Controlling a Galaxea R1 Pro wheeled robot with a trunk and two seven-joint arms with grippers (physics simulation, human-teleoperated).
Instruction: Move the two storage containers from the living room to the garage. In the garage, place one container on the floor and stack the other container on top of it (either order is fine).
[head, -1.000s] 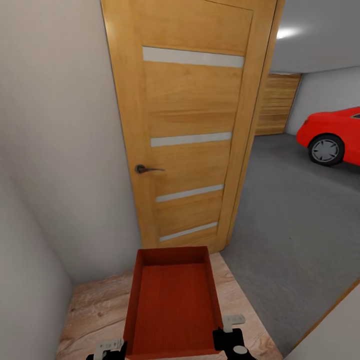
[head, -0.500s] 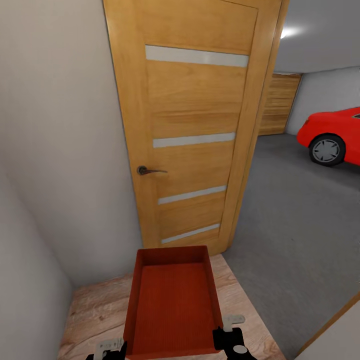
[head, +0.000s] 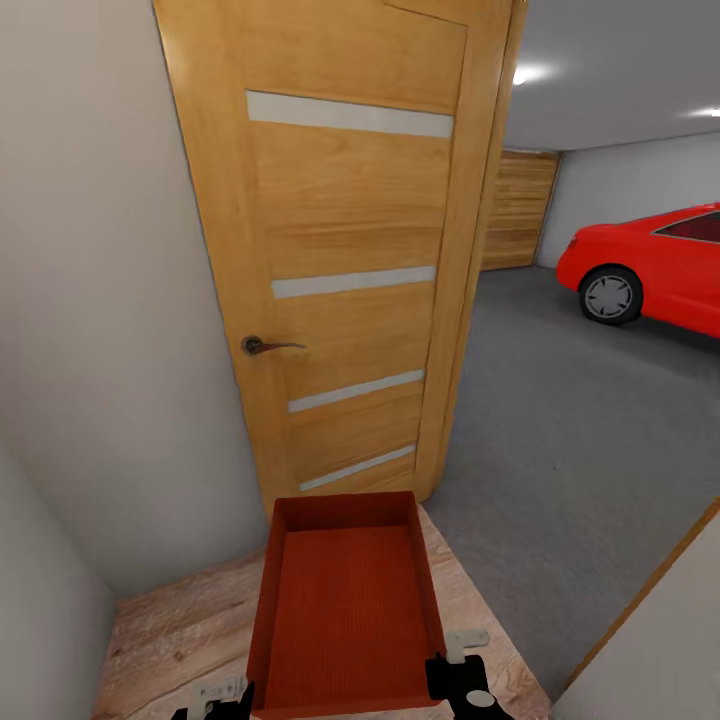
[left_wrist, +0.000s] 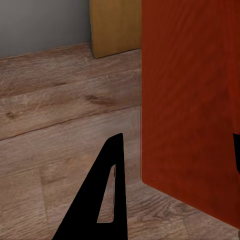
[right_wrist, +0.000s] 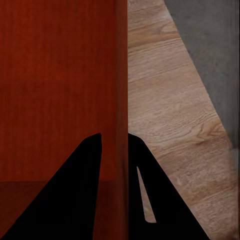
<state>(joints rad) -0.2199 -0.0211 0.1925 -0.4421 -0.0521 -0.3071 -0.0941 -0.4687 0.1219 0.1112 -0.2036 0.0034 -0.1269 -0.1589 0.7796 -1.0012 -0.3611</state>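
**Left wrist: bin wall over wood planks**

The bin (left_wrist: 192, 100) showed as a broad red-orange wall, faintly ribbed, its lower edge slanting above the plank floor (left_wrist: 65, 120). One black finger (left_wrist: 100, 200) of the left gripper (left_wrist: 170, 190), a slotted triangle, stood just beside that wall; a sliver of the other finger appeared across the wall at the frame's edge. Beyond the planks stood a grey wall (left_wrist: 45, 22) and the foot of an amber wooden door (left_wrist: 115, 25).
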